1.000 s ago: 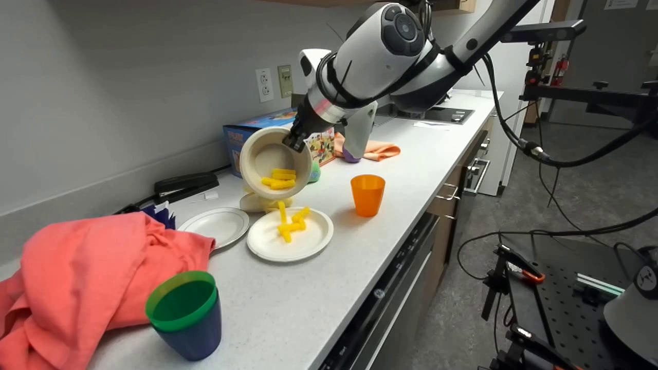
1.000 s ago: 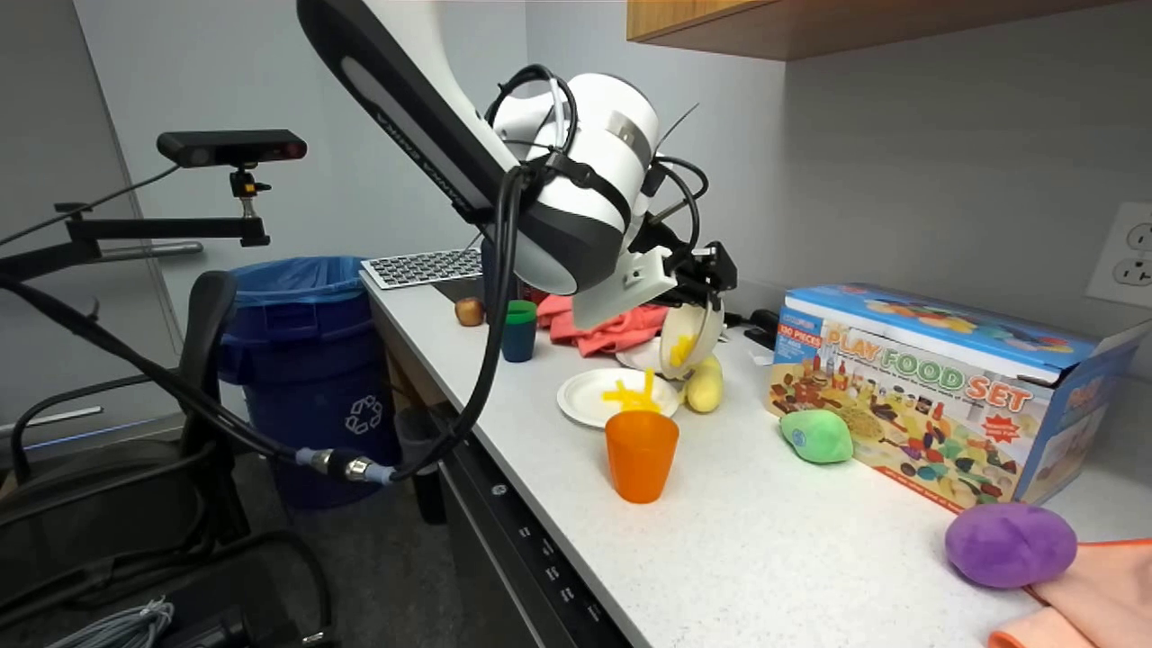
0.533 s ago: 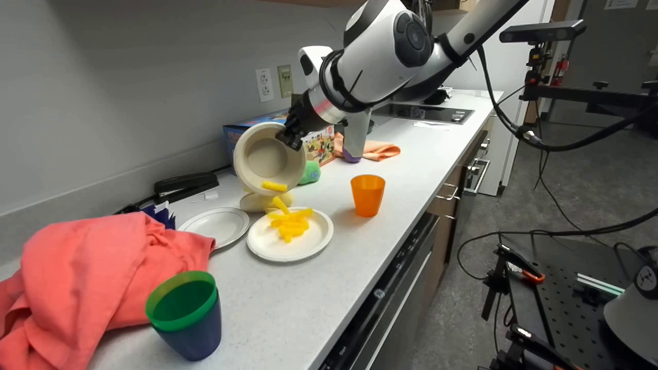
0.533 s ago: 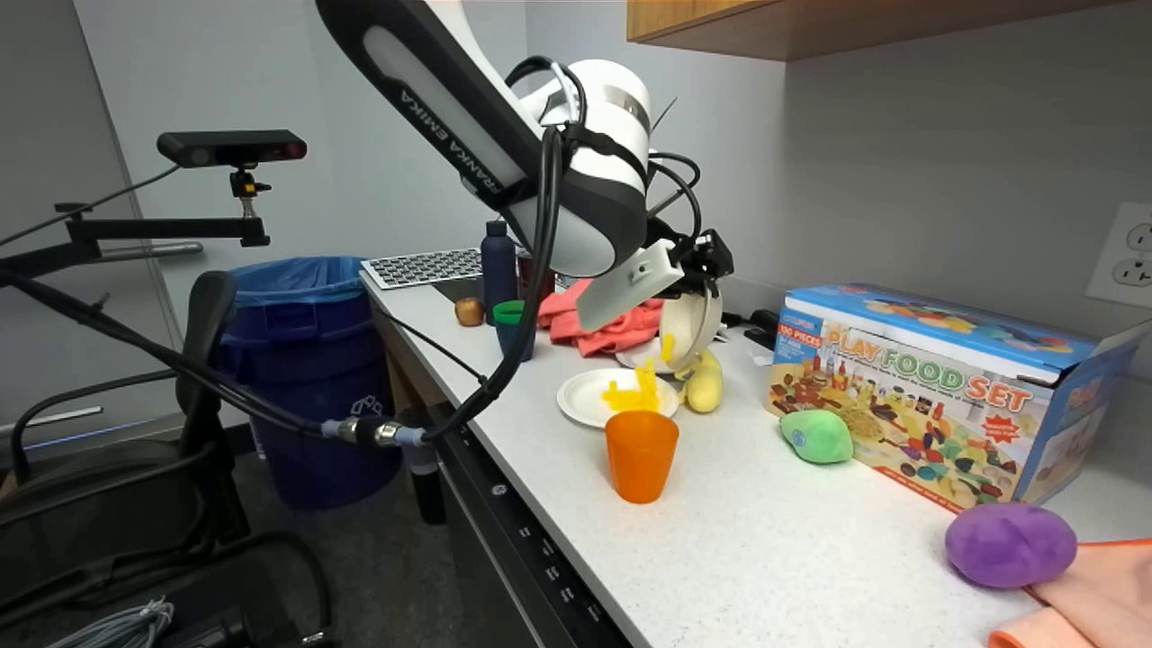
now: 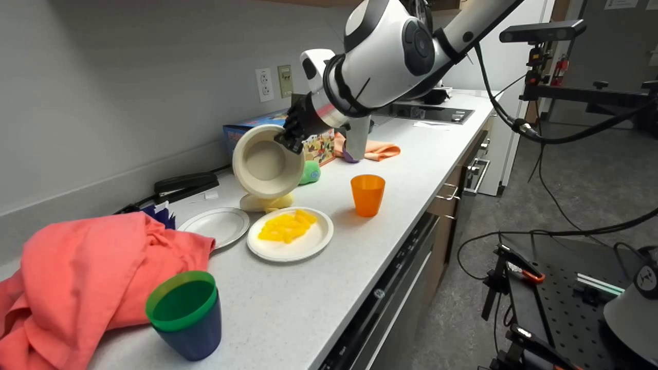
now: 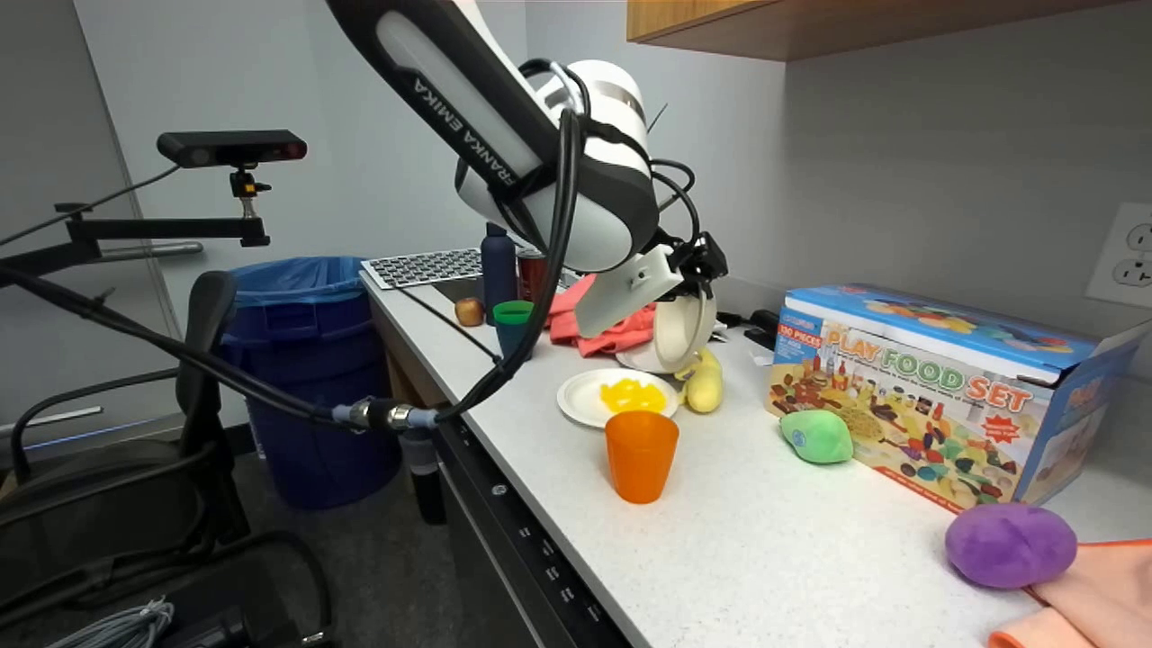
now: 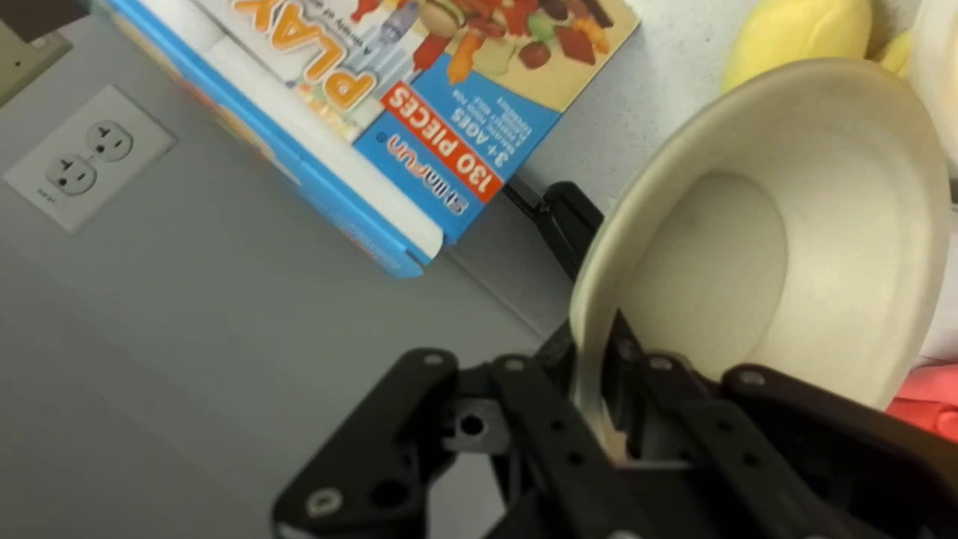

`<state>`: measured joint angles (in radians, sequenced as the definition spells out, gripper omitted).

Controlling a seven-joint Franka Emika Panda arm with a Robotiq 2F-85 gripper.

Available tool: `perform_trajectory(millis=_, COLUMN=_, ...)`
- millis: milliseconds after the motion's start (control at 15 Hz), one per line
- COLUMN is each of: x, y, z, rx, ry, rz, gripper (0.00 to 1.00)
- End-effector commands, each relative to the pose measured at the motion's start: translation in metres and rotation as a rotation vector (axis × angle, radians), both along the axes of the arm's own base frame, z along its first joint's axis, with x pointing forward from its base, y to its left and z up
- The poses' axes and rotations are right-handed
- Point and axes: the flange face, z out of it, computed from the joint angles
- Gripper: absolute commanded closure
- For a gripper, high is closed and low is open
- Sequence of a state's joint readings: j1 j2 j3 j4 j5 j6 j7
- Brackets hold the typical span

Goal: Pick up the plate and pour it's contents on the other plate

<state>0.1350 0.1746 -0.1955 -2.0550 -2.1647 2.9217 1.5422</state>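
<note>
Compared with the earlier frame, the last of the yellow pieces is now gone from the lip of the bowl and is found in the heap on the white plate, while the bowl is hardly shifted. From left to right in an exterior view, the red cloth and the small dish are best left untouched. Next, the bowl is held up, tipped on its side, with nothing seen inside; its rim is pinched narrowly in the claw, so a firm grip is to be kept, and the tilt is best held a moment to let any unseen piece drop. Near its lower edge the yellow toy is seen, so the bowl is best raised before being levelled. Further right, all the visible pieces are contained by the plate's rim, and the pour can be judged complete. Beyond, room is best left around the orange cup.
</note>
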Motion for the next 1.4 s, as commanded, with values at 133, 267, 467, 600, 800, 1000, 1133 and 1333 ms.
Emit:
perform_trajectory(millis=133, x=-0.033, y=-0.014, z=-0.046, rx=0.148, ry=0.223, rz=-0.118, gripper=0.98)
perform_trajectory(millis=267, x=-0.037, y=-0.014, z=-0.055, rx=0.214, ry=0.262, rz=-0.199, gripper=0.98)
perform_trajectory(millis=467, x=-0.018, y=-0.040, z=-0.037, rx=0.325, ry=0.250, rz=-0.289, gripper=0.98)
perform_trajectory(millis=600, x=-0.011, y=-0.055, z=-0.024, rx=0.388, ry=0.236, rz=-0.350, gripper=0.98)
perform_trajectory(millis=800, x=0.002, y=-0.066, z=-0.023, rx=0.475, ry=0.256, rz=-0.429, gripper=0.98)
perform_trajectory(millis=1000, x=0.007, y=-0.066, z=-0.028, rx=0.578, ry=0.305, rz=-0.473, gripper=0.98)
perform_trajectory(millis=1133, x=0.015, y=-0.067, z=-0.026, rx=0.653, ry=0.335, rz=-0.502, gripper=0.98)
perform_trajectory(millis=1333, x=0.028, y=-0.076, z=-0.003, rx=0.754, ry=0.364, rz=-0.533, gripper=0.98)
